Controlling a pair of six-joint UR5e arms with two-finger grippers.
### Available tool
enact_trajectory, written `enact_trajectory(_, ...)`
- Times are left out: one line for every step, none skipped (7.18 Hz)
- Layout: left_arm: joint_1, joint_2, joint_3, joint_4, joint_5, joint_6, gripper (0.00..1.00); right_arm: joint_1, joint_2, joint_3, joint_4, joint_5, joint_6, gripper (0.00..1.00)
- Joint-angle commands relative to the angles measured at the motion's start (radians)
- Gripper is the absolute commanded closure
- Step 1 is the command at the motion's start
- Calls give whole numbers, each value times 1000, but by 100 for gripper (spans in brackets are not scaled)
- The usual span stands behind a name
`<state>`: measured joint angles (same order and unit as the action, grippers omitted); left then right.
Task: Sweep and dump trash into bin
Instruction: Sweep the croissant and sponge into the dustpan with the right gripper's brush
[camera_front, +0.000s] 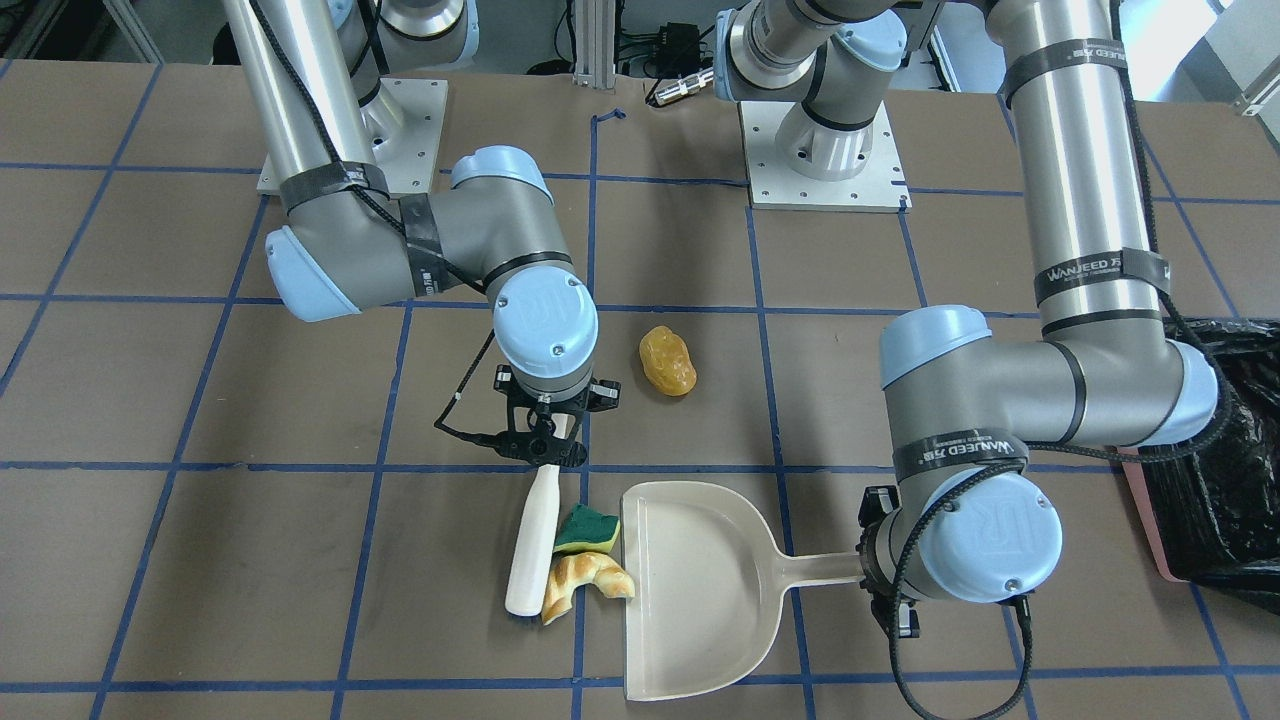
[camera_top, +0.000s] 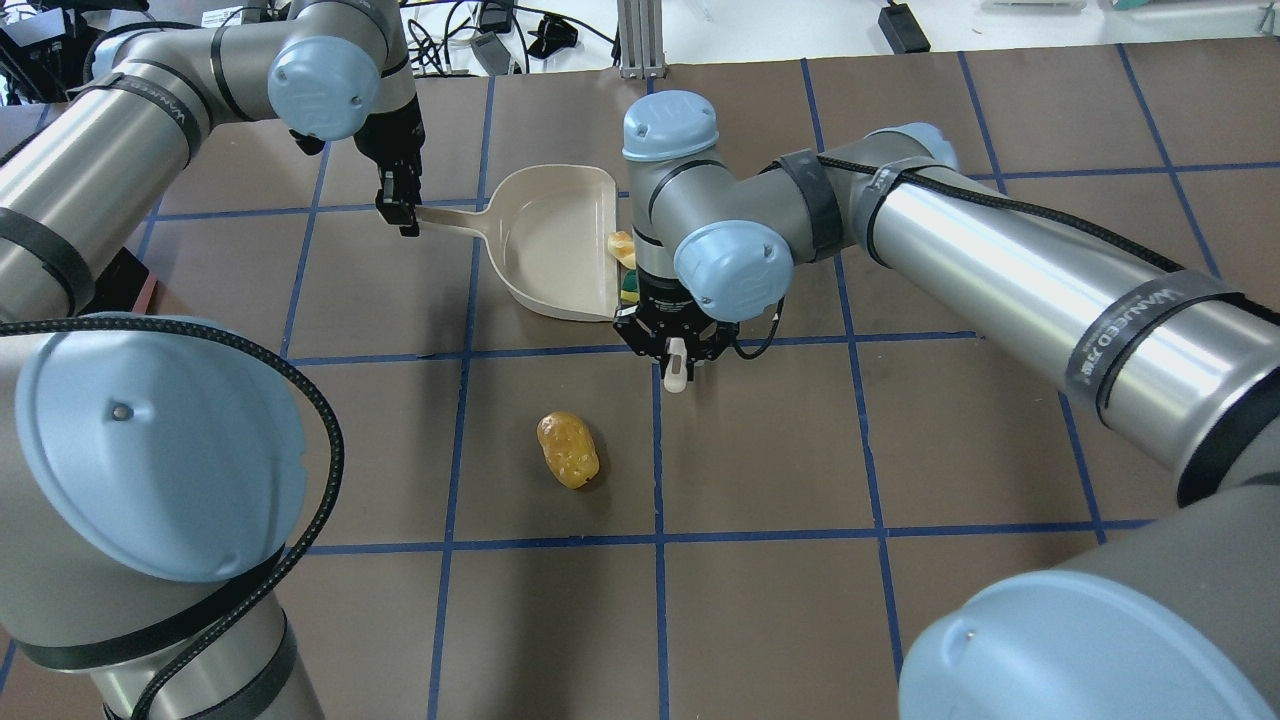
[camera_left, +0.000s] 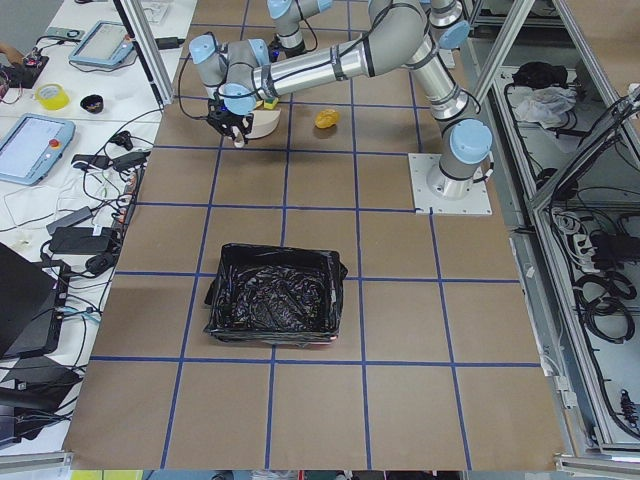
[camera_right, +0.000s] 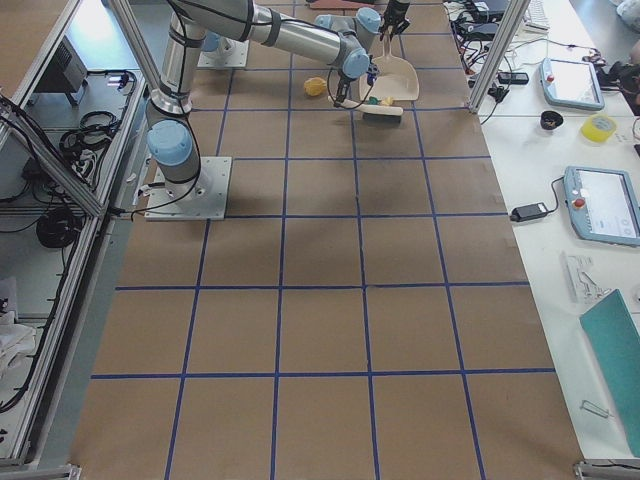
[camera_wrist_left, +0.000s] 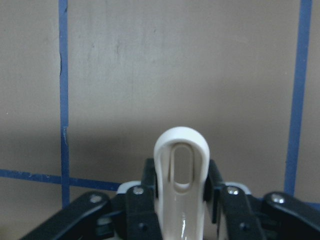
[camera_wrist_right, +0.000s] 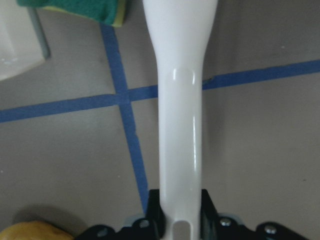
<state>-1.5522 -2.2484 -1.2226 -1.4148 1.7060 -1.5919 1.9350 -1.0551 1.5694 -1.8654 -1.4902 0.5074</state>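
My right gripper (camera_front: 545, 445) is shut on the handle of a white brush (camera_front: 530, 545) whose head rests on the table. The green-topped sponge piece (camera_front: 588, 530) and the croissant-like piece (camera_front: 585, 582) lie between the brush and the open mouth of the beige dustpan (camera_front: 690, 590). My left gripper (camera_top: 398, 208) is shut on the dustpan's handle (camera_wrist_left: 181, 165). The glossy potato-like lump (camera_front: 668, 360) lies alone, apart from the brush and the pan. The black-lined, pink-sided bin (camera_front: 1220, 470) stands beyond my left arm; it also shows in the exterior left view (camera_left: 275, 295).
The brown table (camera_top: 760, 600) is marked with blue tape lines. The two arm bases stand on white plates (camera_front: 825, 150) at the robot's side. A side table with tablets (camera_right: 600, 200) and tape runs along the far edge.
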Motion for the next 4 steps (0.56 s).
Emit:
enact_trajectory(-5, 9, -50, 19, -20, -3, 100, 27, 35, -88, -2, 52, 46, 98)
enact_trajectory(-21, 10, -54, 66, -34, -3, 100, 36, 56, -126, 18, 54, 54, 98)
enact_trajectory(-23, 10, -54, 91, -80, 0, 100, 54, 63, -140, 17, 67, 81, 98)
enact_trajectory(-23, 10, -54, 100, -133, 12, 100, 58, 63, -149, 17, 82, 88, 98)
